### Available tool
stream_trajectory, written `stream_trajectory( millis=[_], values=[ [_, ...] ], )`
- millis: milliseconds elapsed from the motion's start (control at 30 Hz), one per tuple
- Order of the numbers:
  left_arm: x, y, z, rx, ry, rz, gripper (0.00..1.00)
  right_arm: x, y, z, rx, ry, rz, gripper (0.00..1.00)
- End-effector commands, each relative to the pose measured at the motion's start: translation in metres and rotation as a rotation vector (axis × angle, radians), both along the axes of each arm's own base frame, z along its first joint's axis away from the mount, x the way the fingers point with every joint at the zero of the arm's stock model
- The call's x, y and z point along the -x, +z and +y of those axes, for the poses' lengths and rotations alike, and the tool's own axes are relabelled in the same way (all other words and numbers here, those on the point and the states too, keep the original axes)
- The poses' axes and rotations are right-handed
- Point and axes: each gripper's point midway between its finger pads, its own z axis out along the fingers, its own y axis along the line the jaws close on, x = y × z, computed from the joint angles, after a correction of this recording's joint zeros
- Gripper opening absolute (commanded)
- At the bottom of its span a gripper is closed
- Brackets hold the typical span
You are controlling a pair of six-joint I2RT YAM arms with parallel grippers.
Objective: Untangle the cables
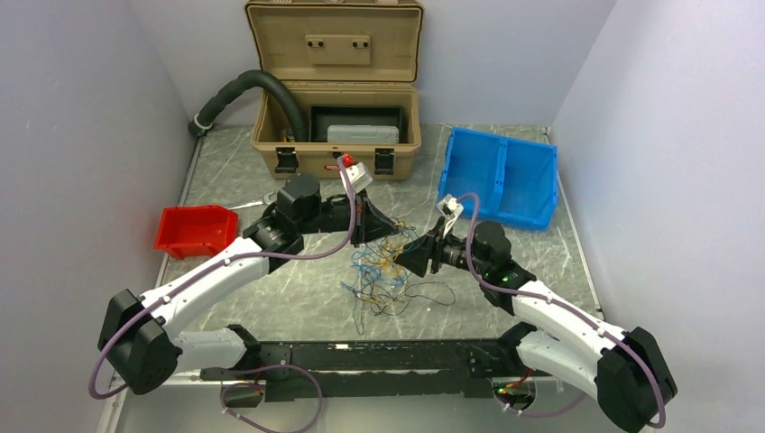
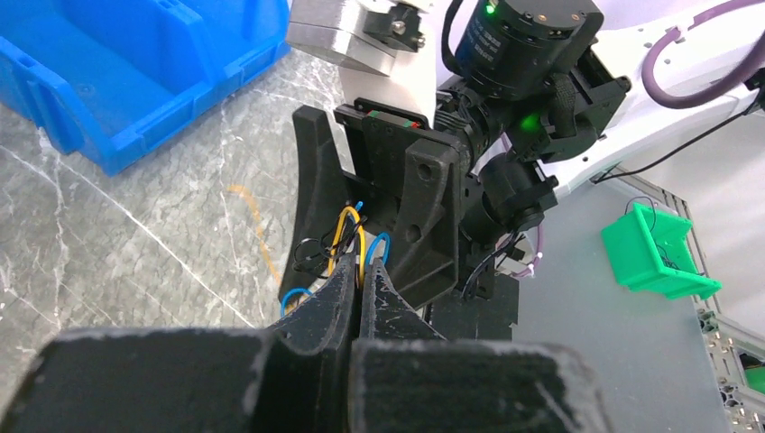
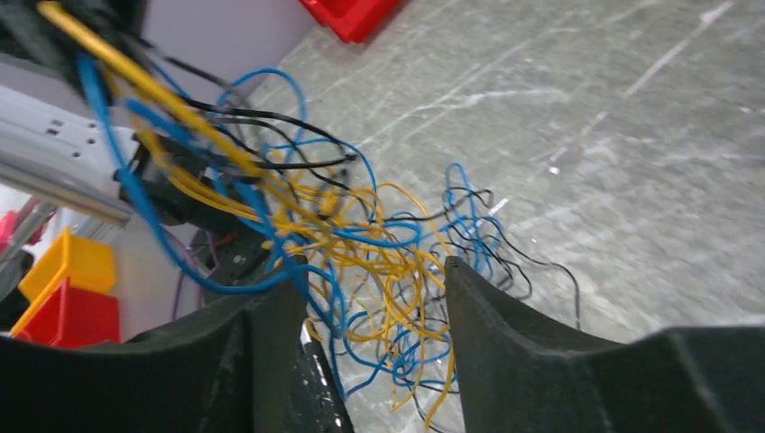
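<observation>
- The cables [image 1: 390,280] form a loose knot of blue, yellow and black strands at the centre of the top view. The upper loops are drawn up between my two grippers, and the lower loops trail on the table [image 1: 298,293].
- My left gripper [image 2: 358,287] is pinched tight on a few yellow and blue strands, at the bottom centre of the left wrist view. I judge this hold to be the anchor: with one end fixed and raised, the rest hangs down and spreads apart.
- My right gripper [image 3: 370,275] faces the left one from just beside it, lower right of centre in the top view. Its jaws stand apart, with many strands hanging through the gap. I cannot tell whether any strand touches a finger.
- I judge that it sits here to take a strand near the anchor and draw it away from the knot.
- The risk is that several colours cross in the gap, so closing here may catch more than one.
- The blue bin [image 1: 501,176] at upper right, the red bin [image 1: 194,230] at left and the open tan case [image 1: 338,135] at the top stand well apart from the knot. That leaves room to pull sideways.
</observation>
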Motion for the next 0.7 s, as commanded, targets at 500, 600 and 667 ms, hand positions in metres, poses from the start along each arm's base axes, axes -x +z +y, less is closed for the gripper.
stream_trajectory(
  millis=[500, 600, 667],
  values=[
    [-0.093, 0.006, 0.117, -0.150, 0.778, 0.009, 0.00, -0.036, -0.071, -0.114, 0.301, -0.780, 0.279, 0.00],
    [-0.096, -0.011, 0.131, -0.166, 0.828, 0.061, 0.00, -0.033, -0.078, -0.160, 0.351, -1.017, 0.339, 0.00],
    [-0.096, -0.019, 0.131, -0.184, 0.831, 0.082, 0.00, -0.030, -0.076, -0.172, 0.344, -1.083, 0.348, 0.00]
  ],
)
